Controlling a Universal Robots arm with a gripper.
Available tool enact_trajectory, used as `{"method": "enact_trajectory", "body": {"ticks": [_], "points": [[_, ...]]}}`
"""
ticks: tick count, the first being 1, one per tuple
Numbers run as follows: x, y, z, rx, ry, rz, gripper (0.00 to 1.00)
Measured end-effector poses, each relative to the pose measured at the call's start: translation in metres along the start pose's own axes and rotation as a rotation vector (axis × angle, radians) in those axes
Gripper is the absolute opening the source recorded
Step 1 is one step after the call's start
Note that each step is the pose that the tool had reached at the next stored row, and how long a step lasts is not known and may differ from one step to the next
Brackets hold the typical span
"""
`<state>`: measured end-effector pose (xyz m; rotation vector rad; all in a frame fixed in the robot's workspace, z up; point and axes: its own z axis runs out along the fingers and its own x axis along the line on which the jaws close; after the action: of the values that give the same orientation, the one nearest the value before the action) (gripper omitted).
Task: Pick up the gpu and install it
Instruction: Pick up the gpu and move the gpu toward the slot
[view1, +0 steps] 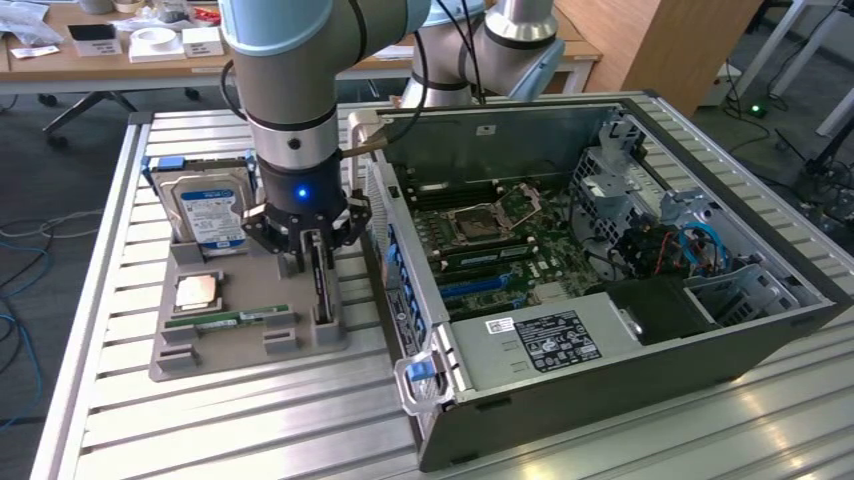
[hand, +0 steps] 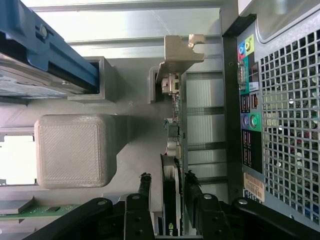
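While the card stood on edge in its holder, the exterior view was examined from left to right. Left of centre, the hard drive (view1: 207, 208) stood upright at the back of the grey fixture (view1: 240, 352). A processor chip (view1: 198, 290) and a memory stick (view1: 243, 318) lay flat lower in the frame. Just right of these, near mid-frame, the gpu (view1: 322, 292) stood in a slot along the fixture's right side. Its long axis ran from upper frame to lower frame, roughly parallel with the open computer case (view1: 601, 380) beside it on the exterior view's right. The gripper (view1: 315, 262) hung directly over the card, pointing down.

In the wrist view the gripper (hand: 167, 176) straddled the gpu (hand: 171, 205), with its fingers (hand: 145, 187) spread, one to each flat face. Bare fixture showed between one finger and the card, so no pinch was evident. The card's metal bracket (hand: 177, 52) lay at the end away from the fingers. In my judgement the card sat squarely between the jaws, thin side across them
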<state>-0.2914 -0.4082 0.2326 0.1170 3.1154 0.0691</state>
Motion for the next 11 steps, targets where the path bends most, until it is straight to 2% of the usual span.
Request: {"method": "enact_trajectory", "body": {"ticks": [11], "points": [[-0.0014, -0.0018, 0.0000, -0.0001, 0.0000, 0.000, 0.40]]}}
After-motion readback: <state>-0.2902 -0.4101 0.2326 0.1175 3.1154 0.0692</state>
